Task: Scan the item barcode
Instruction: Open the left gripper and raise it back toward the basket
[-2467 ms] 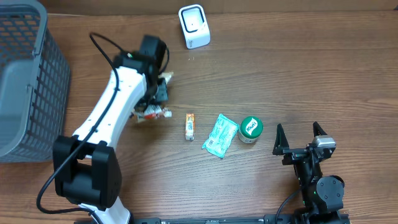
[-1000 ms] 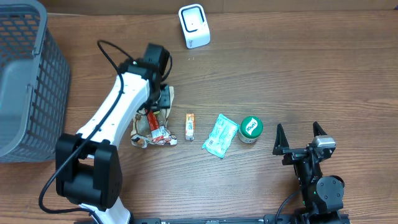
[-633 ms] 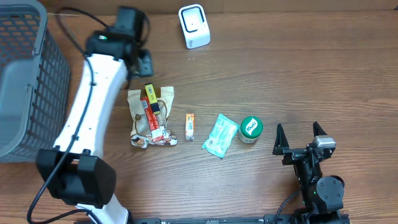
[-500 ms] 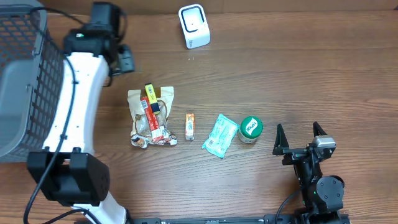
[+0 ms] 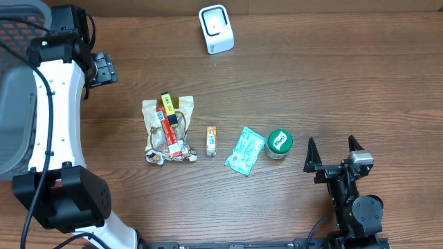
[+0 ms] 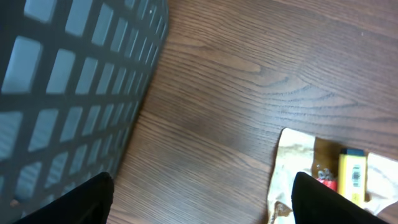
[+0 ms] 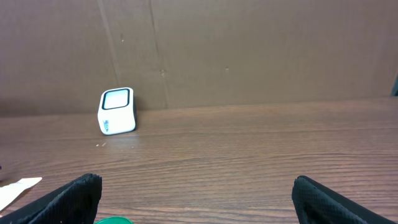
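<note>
A beige snack packet (image 5: 168, 130) with yellow and red pieces lies flat on the table, left of centre. Its edge (image 6: 298, 155) also shows in the left wrist view. The white barcode scanner (image 5: 216, 29) stands at the back edge, and the right wrist view has this scanner (image 7: 117, 111) far ahead. My left gripper (image 5: 102, 68) hovers up and left of the packet, beside the basket, open with nothing between its fingers (image 6: 87, 199). My right gripper (image 5: 334, 153) rests at the front right, open and empty.
A grey mesh basket (image 5: 14, 90) fills the far left, its wall (image 6: 62, 93) close to the left gripper. A small orange bar (image 5: 212, 140), a teal packet (image 5: 245, 151) and a green-lidded tub (image 5: 279, 144) lie in a row right of the beige packet.
The left gripper let go of the beige packet, which now lies on the table, and moved up and left toward the basket while its jaws widened. The right arm stayed still.
</note>
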Robot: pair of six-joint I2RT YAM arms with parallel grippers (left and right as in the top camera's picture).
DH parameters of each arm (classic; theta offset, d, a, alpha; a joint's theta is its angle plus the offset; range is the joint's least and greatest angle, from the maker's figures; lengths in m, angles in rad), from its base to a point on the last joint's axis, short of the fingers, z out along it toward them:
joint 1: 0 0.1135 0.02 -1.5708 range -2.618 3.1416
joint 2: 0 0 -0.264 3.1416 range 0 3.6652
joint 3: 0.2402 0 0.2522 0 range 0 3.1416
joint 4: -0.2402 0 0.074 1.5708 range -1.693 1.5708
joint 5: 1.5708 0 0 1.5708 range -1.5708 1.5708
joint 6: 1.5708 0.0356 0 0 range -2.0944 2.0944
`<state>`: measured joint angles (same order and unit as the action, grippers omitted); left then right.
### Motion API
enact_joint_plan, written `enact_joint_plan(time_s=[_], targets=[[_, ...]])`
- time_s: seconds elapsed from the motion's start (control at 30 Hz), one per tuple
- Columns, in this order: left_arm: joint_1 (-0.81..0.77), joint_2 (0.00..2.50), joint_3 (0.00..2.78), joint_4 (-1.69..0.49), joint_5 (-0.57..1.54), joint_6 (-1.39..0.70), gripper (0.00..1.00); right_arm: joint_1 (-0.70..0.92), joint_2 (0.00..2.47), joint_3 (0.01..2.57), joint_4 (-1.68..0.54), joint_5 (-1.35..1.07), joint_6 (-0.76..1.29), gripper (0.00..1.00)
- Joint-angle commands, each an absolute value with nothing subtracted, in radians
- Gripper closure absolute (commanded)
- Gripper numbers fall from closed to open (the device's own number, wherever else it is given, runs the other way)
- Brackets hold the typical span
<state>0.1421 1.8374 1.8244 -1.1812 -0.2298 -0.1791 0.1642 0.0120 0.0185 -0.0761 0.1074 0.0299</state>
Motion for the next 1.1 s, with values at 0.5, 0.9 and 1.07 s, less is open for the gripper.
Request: enact_joint_plan(time_s=[0.5, 0.9, 1.07], targets=[[0.147, 1.835, 1.841, -1.177, -0.242, -0.101, 0.00, 0.161, 0.003, 0.008, -0.073, 0.103, 0.029, 0.00], [0.147, 1.835, 1.841, -1.177, -0.242, -0.101, 0.00, 0.161, 0.003, 0.008, -0.073, 0.102, 0.029, 0.00], [0.147, 1.835, 1.841, -1.177, -0.242, -0.101, 0.00, 0.161, 0.003, 0.008, -0.038, 0.098, 0.033, 0.00]])
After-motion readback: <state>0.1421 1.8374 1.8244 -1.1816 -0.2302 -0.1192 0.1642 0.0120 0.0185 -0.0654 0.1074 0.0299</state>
